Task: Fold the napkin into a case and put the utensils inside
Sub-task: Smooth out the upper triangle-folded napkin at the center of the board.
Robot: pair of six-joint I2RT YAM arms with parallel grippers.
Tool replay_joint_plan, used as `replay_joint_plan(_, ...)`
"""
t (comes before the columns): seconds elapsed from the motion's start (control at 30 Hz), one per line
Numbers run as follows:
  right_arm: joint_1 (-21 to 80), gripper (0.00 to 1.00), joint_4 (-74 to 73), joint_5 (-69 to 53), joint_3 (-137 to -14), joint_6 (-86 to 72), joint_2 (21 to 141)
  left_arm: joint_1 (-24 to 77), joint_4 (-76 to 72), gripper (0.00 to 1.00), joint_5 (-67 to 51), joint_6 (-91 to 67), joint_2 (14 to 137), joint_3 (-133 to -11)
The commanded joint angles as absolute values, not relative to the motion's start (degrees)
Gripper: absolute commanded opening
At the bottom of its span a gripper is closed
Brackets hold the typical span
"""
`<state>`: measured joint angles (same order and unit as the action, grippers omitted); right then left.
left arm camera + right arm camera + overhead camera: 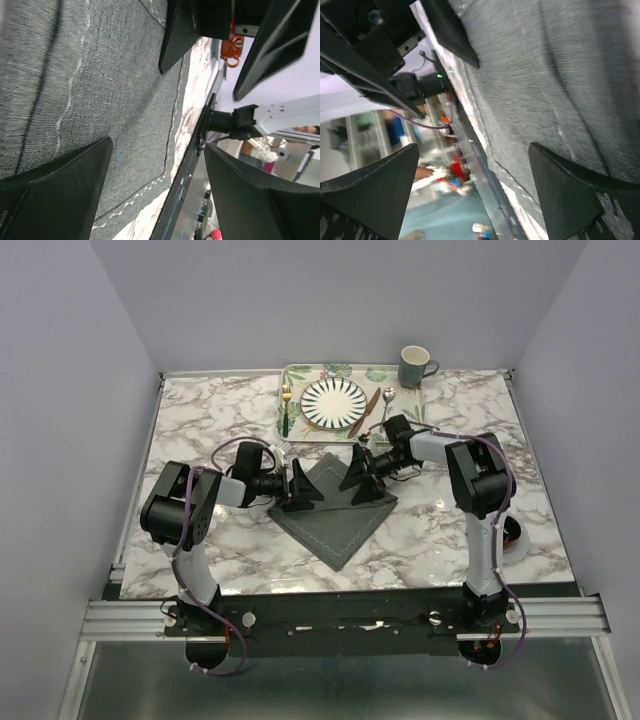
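The dark grey napkin [336, 515] lies on the marble table as a diamond, with fold lines across it. My left gripper [300, 490] stands open over its left corner and my right gripper [360, 480] open over its upper right edge; the two face each other. In the left wrist view the napkin [100, 85] fills the left side, and nothing sits between the spread fingers of the gripper [157, 185]. The right wrist view shows the cloth [545, 75] and the empty gripper [472, 180]. Fork [285, 408], knife [363, 413] and spoon [386, 402] lie on the tray.
A leaf-patterned tray [295, 375] at the back holds a striped plate [333, 400]. A green mug [414, 367] stands at its right corner. A dark round object [512, 533] sits by the right arm's base. The table's metal front edge [187, 165] runs close to the napkin.
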<state>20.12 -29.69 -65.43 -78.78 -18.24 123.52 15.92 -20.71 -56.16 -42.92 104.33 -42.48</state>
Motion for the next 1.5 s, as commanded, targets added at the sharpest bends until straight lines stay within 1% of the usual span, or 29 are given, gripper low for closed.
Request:
replay_joint_plan(0.0,15.4,0.99,-32.6,-65.6,-76.7,-13.5,128.6,12.3,-23.2,0.91,-57.3,-42.4,109.2,-39.9)
replay_joint_plan(0.2,14.6,0.97,-35.3,-66.0,-76.7,-10.4,131.0,11.3,-22.6,0.90,-58.8,-41.7,112.4,-39.7)
replay_joint_plan(0.37,14.6,0.92,-37.0,-66.6,-77.7,-8.7,130.1,11.2,-25.2,0.86,-58.6,-44.7,109.6,-36.2)
replay_joint_plan(0.47,14.6,0.87,-40.5,-66.0,-80.0,-5.7,128.3,11.9,-26.5,0.82,-58.2,-46.3,105.5,-33.1)
replay_joint_plan(0.5,14.6,0.83,-42.4,-65.4,-80.7,-5.0,127.5,12.8,-26.5,0.81,-58.4,-46.1,103.9,-32.8)
replay_joint_plan(0.57,14.6,0.79,-44.5,-64.2,-82.6,-2.2,125.8,13.4,-24.5,0.78,-58.0,-44.3,99.1,-33.5)
replay_joint_plan(0.6,14.6,0.75,-47.0,-63.7,-83.2,-1.3,124.0,13.6,-23.0,0.77,-57.6,-43.4,97.6,-34.1)
replay_joint_plan(0.67,14.6,0.70,-48.9,-61.4,-84.2,1.1,122.4,13.7,-17.1,0.72,-56.6,-39.0,93.4,-36.3)
replay_joint_plan(0.7,14.6,0.66,-50.1,-60.0,-84.2,1.5,120.5,13.8,-15.0,0.70,-56.1,-37.3,92.0,-37.0)
replay_joint_plan(0.73,14.6,0.65,-50.7,-57.0,-84.1,2.4,119.6,14.0,-12.6,0.65,-55.6,-34.4,89.2,-39.2)
replay_joint_plan(0.77,14.6,0.63,-51.3,-55.1,-83.7,2.7,118.7,14.1,-5.5,0.62,-54.5,-30.7,88.0,-40.9)
replay_joint_plan(0.8,14.6,0.57,-52.4,-52.7,-83.2,2.8,118.0,14.2,-1.8,0.59,-51.4,-22.4,86.9,-42.6)
replay_joint_plan(0.83,14.5,0.55,-52.6,-48.2,-82.7,2.8,116.6,14.2,2.0,0.49,-48.5,-18.3,85.8,-44.5)
replay_joint_plan(0.87,14.3,0.53,-52.7,-46.8,-80.9,2.9,115.9,14.5,8.2,0.45,-46.3,-14.9,85.7,-48.2)
replay_joint_plan(0.9,14.3,0.51,-52.6,-45.5,-79.9,3.1,115.3,14.7,10.3,0.42,-42.8,-8.0,86.0,-49.6)
replay_joint_plan(0.93,14.3,0.50,-52.4,-42.7,-79.1,2.8,114.3,14.8,15.2,0.38,-41.3,-5.1,87.4,-51.2)
replay_joint_plan(1.07,14.2,0.44,-51.9,-40.5,-76.6,2.3,114.2,15.7,21.0,0.33,-36.8,2.5,92.3,-57.3)
replay_joint_plan(1.1,14.2,0.41,-51.6,-40.1,-76.5,2.3,114.5,16.4,21.8,0.33,-36.4,3.3,93.2,-57.9)
replay_joint_plan(1.17,14.2,0.40,-51.3,-38.4,-77.2,1.9,116.2,17.5,24.2,0.30,-34.5,6.1,95.8,-59.1)
replay_joint_plan(1.2,14.3,0.38,-51.2,-37.8,-77.6,1.9,116.9,18.0,24.8,0.29,-33.9,7.1,96.4,-59.3)
replay_joint_plan(1.27,14.2,0.36,-51.0,-34.9,-78.9,1.8,118.2,20.2,26.6,0.27,-31.6,9.4,97.8,-59.7)
replay_joint_plan(1.3,14.2,0.33,-50.9,-33.8,-79.3,1.7,119.6,20.8,27.3,0.27,-31.2,10.1,98.3,-59.7)
replay_joint_plan(1.37,14.2,0.31,-51.2,-31.7,-80.4,1.4,120.8,22.4,29.9,0.23,-30.2,11.2,99.2,-59.8)
replay_joint_plan(1.43,14.2,0.30,-51.6,-30.9,-80.9,1.7,122.2,23.2,31.4,0.21,-29.5,12.5,99.2,-59.3)
replay_joint_plan(1.47,14.2,0.29,-51.6,-30.6,-81.3,1.8,122.4,23.9,32.4,0.18,-29.4,12.7,99.1,-58.4)
